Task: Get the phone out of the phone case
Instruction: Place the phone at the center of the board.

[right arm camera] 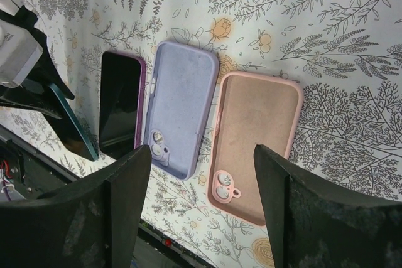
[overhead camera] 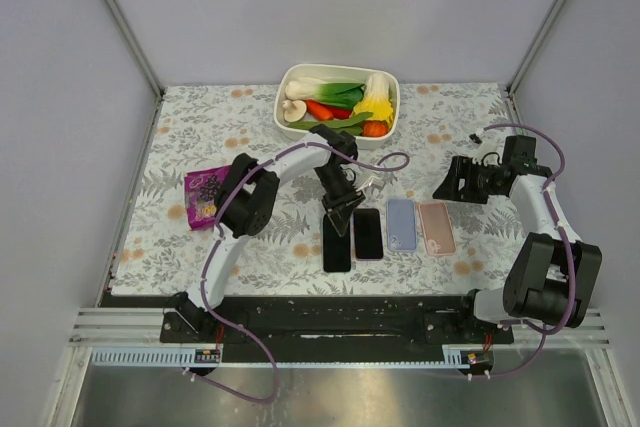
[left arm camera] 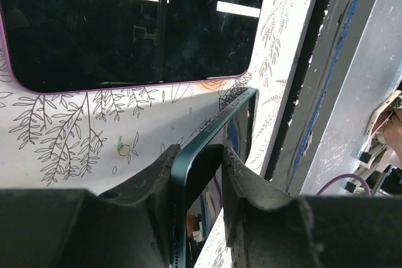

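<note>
Left gripper [left arm camera: 198,155]: closed on edge of teal phone [left arm camera: 208,131], tilted up off the bench [overhead camera: 200,137] | Right gripper [right arm camera: 202,155]: open, empty, above lilac case [right arm camera: 182,101] and pink case [right arm camera: 254,145] | Purple-cased phone [overhead camera: 367,234]: flat, screen up, between teal phone and lilac case

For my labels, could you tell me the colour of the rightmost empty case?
The case is pale pink, best seen from the right wrist.
</note>
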